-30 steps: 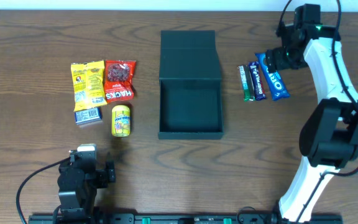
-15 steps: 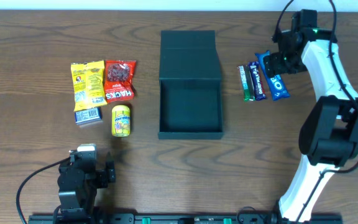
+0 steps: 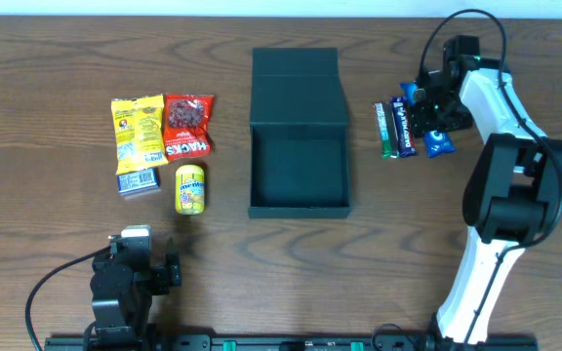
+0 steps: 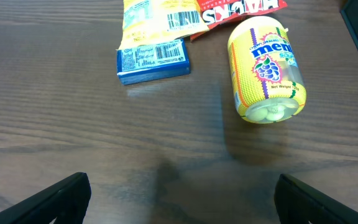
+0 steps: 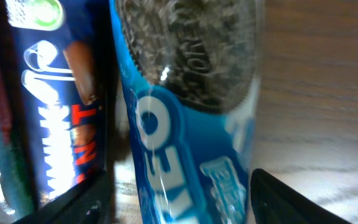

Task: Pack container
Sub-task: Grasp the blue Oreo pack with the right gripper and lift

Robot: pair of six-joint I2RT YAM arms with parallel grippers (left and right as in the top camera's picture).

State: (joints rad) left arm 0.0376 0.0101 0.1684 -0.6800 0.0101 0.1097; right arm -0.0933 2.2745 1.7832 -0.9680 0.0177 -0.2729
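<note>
The dark teal-black container (image 3: 299, 209) lies open at the table's middle, its flap lid folded back behind it. My right gripper (image 3: 427, 109) is open and low over the blue Oreo packet (image 3: 439, 144). In the right wrist view the packet (image 5: 185, 124) lies between the two fingers of this gripper (image 5: 182, 199), which do not press on it. My left gripper (image 3: 152, 258) is open and empty near the front left; the left wrist view shows it (image 4: 179, 199) above bare wood.
A dark blue bar (image 3: 404, 127) and a green bar (image 3: 386, 130) lie just left of the Oreo packet. On the left are a yellow packet (image 3: 138, 132), a red Hacks bag (image 3: 187, 125), a small blue packet (image 3: 138, 180) and a yellow Mentos tub (image 3: 190, 188).
My right gripper has moved left and down onto the Oreo packet, so its fingers now straddle it. The left arm has not moved.
</note>
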